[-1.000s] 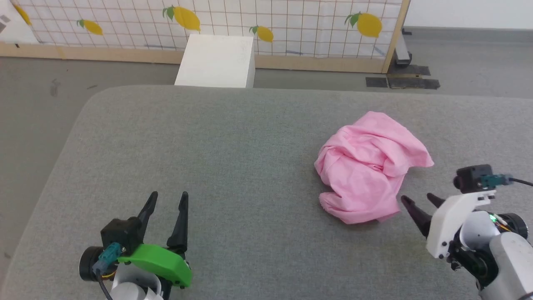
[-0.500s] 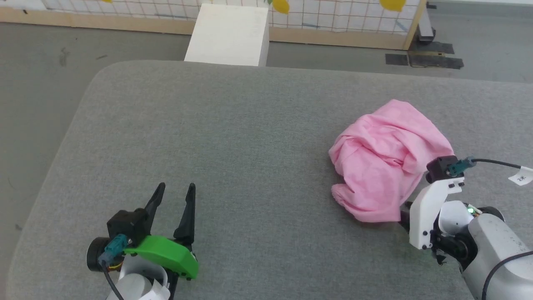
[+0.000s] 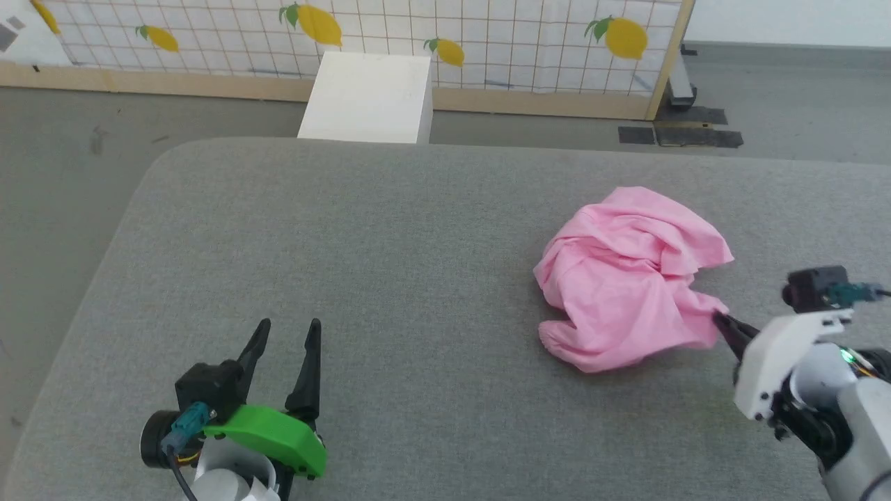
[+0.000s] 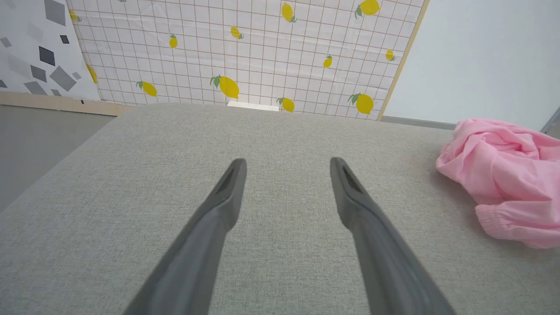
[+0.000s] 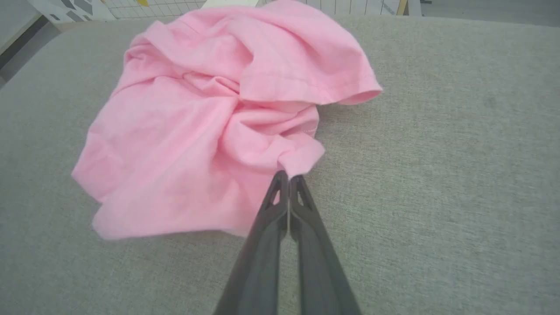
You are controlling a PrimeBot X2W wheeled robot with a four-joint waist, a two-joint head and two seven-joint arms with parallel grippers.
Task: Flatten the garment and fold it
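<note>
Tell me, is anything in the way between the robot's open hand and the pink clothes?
Nothing visible is. Bare grey table top lies between the open left gripper and the garment, which sits crumpled off to its right. The right gripper is shut on the garment's near edge.

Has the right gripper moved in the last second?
Yes. Against the white box behind the table, the right gripper has gone slightly to the right, and is now shut on the garment's near right edge.
</note>
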